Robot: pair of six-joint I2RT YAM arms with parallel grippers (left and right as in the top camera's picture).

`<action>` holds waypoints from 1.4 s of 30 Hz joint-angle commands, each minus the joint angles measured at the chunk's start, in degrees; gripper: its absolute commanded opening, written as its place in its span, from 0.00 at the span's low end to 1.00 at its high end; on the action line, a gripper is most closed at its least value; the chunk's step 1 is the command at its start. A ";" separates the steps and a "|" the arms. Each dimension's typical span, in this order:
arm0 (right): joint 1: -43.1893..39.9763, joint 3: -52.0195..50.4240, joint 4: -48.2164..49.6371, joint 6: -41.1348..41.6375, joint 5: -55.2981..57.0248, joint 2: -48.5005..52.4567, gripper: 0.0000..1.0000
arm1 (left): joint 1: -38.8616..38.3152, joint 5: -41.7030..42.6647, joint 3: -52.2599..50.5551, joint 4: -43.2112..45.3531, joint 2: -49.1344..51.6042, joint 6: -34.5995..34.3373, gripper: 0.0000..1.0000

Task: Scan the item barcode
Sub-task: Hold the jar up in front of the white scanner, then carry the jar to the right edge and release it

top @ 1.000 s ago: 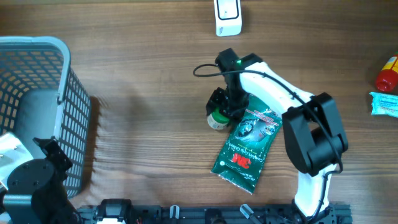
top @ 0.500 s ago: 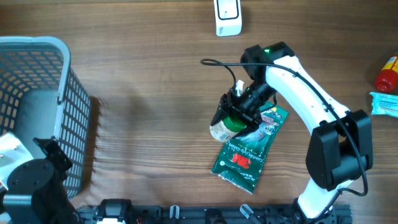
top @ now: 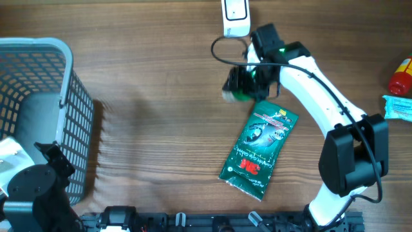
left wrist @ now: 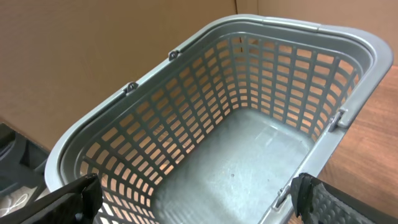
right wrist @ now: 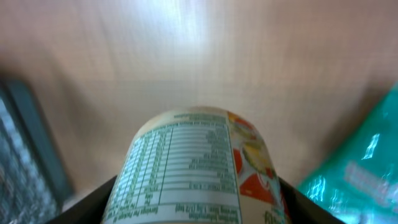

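Observation:
My right gripper [top: 241, 85] is shut on the item, a small round container [top: 235, 91] with a green end, held off the table just below the white scanner [top: 235, 16] at the far edge. In the right wrist view the container [right wrist: 193, 165] fills the space between the two dark fingers, its nutrition table and fruit picture facing the camera; no barcode shows. My left gripper [left wrist: 196, 202] hangs open over the grey basket [left wrist: 186, 81], with nothing between its fingers [left wrist: 339, 199].
A green foil pouch [top: 259, 151] lies flat on the wood below the right gripper. The grey basket [top: 45, 48] stands at the left edge. A red bottle [top: 400, 77] and a teal packet [top: 398, 106] sit at the far right.
The right arm has lifted the container off the table beside the pouch and carried it up toward the scanner. The pouch, the basket and the left arm have stayed put.

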 commanded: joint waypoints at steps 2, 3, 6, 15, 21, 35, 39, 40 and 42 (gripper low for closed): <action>-0.63 1.70 21.27 -8.39 6.40 -1.49 0.61 | 0.48 -0.70 0.33 0.13 0.00 0.42 1.00; -0.63 1.70 26.77 -8.66 10.45 -1.33 0.61 | 0.48 -0.70 0.33 0.13 0.00 0.42 1.00; -0.66 1.70 42.29 -10.84 17.07 1.88 0.64 | 0.48 -0.68 0.33 0.13 0.00 0.42 1.00; -2.10 4.57 84.43 -13.86 25.66 23.98 0.70 | 0.48 -0.70 0.33 0.13 0.00 0.39 1.00; -2.54 10.69 84.02 -12.94 24.02 27.65 0.68 | 0.48 -0.70 0.33 0.13 0.00 0.42 1.00; -32.92 10.19 6.23 -6.93 28.50 0.90 0.61 | 0.48 -0.70 0.33 0.13 0.00 0.42 1.00; -45.72 6.88 -3.10 -8.68 28.55 4.98 0.62 | 0.48 -0.70 0.33 0.13 0.00 0.42 1.00; -48.72 5.73 -2.49 -8.68 28.52 6.69 0.64 | 0.48 -0.68 0.33 0.13 0.00 0.42 1.00; -53.18 5.33 -2.47 -9.68 28.26 11.34 0.64 | 0.48 -0.70 0.33 0.13 0.00 0.42 1.00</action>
